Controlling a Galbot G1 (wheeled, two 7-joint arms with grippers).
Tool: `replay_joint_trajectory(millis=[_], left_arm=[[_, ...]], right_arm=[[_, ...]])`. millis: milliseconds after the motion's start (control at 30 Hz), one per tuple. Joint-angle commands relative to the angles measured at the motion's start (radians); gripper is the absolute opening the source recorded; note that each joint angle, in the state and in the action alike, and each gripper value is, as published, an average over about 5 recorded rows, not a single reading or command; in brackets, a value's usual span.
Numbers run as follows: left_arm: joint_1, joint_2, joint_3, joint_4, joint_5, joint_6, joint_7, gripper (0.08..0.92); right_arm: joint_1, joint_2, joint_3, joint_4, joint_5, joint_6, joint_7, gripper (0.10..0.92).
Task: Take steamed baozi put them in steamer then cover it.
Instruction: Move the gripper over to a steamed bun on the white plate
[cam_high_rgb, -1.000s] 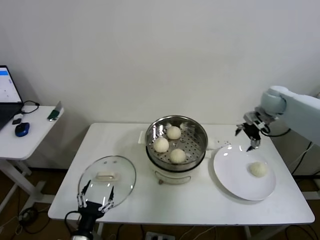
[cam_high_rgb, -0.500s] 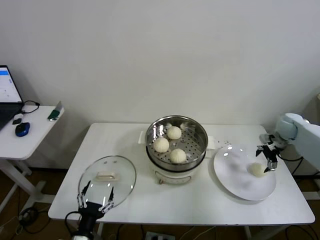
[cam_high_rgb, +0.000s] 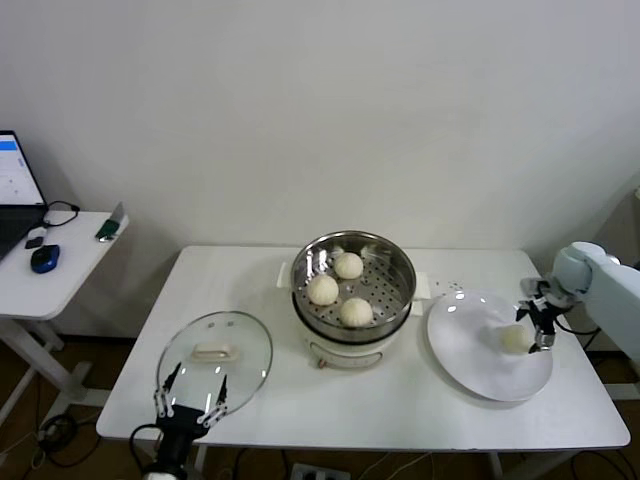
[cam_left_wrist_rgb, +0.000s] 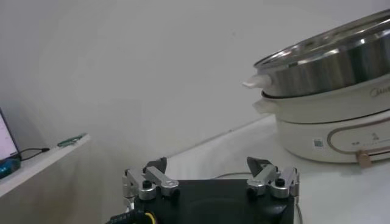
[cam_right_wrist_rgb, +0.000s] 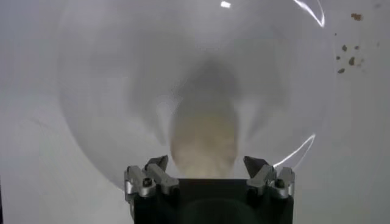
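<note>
We see right end effector (cam_high_rgb: 538, 322) spread wide over smooth domed baozi (cam_high_rgb: 513, 340) on flat white plate (cam_high_rgb: 470, 350). Three buns in perforated steel steamer (cam_high_rgb: 352, 283). Left end effector (cam_high_rgb: 188, 400) open, parked at desk (cam_high_rgb: 400, 400) edge beside glass cover (cam_high_rgb: 215, 353).

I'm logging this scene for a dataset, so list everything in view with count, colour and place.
buns: four, cream-white; three in the steamer, one on the plate.
steamer: one, shiny steel on a cream base, table centre.
lid: one, clear glass with cream handle, flat on the table's front left.
plate: one, white, right of the steamer.
table: one, white.
side table: one, white, far left, holding a laptop and a blue mouse.
left pincer: open, raised at the table's front edge by the lid.
right pincer: open, at the bun on the plate.
</note>
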Motion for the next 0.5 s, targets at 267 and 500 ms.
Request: replay_joint_trajectory(millis=[267,500], left_arm=[[-0.001,0.000,-0.003,0.000,0.002,0.001,0.000,0.823],[-0.003,-0.001,-0.001,0.000,0.002,0.002,-0.001,0.823]], right_arm=[[-0.030,0.050,0.049,-0.052,-0.025,-0.002,-0.011,0.823],[-0.018,0.044,0.042,-0.055,-0.026,0.001,-0.023,0.747]])
